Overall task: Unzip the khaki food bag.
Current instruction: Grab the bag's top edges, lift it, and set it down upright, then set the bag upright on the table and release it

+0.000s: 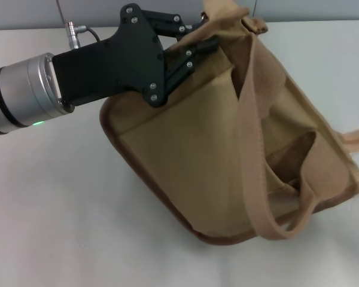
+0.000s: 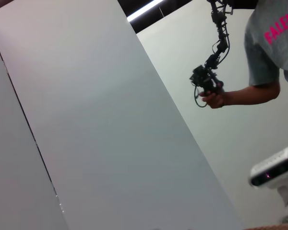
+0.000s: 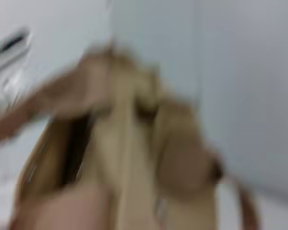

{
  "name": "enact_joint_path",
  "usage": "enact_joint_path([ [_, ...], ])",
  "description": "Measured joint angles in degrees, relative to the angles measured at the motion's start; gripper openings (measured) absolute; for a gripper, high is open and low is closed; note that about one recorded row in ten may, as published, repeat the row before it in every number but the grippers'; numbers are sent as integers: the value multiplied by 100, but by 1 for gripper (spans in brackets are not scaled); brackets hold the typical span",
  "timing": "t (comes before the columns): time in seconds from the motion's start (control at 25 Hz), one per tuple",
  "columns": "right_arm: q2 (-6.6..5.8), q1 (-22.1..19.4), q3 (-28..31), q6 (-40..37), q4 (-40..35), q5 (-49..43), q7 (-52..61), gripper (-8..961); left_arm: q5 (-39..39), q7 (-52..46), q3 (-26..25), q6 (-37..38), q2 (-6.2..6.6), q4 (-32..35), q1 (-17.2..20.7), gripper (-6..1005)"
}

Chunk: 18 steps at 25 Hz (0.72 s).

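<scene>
The khaki food bag (image 1: 191,161) hangs tilted over the white table (image 1: 48,209), with its brown-trimmed bottom edge toward me. One webbing handle (image 1: 254,149) drapes across its face. My left gripper (image 1: 206,45) reaches in from the left and is shut on the bag's upper edge near its top corner. The right wrist view shows the bag (image 3: 129,158) blurred and very close, with a dark gap between its folds. I cannot make out the zipper or its pull. My right gripper shows in no view.
A second handle strap (image 1: 356,140) trails off the bag toward the right edge. The left wrist view looks up at wall panels, where a person's hand (image 2: 213,98) holds a device and a white camera (image 2: 273,173) stands.
</scene>
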Motion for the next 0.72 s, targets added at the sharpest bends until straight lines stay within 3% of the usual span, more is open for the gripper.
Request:
enact_joint_path([
  [0.28,-157,51,255,72,68,732,52,88,0,3,58,18,11,9,14,121],
  [0.36,-189,207,192,151,57,734,73,168,0,3,61,26,16,15,13,122],
  [0.72,-89,621,-784,159,-132,-42,32,444,21,3,63,36,20,18,-31,125],
])
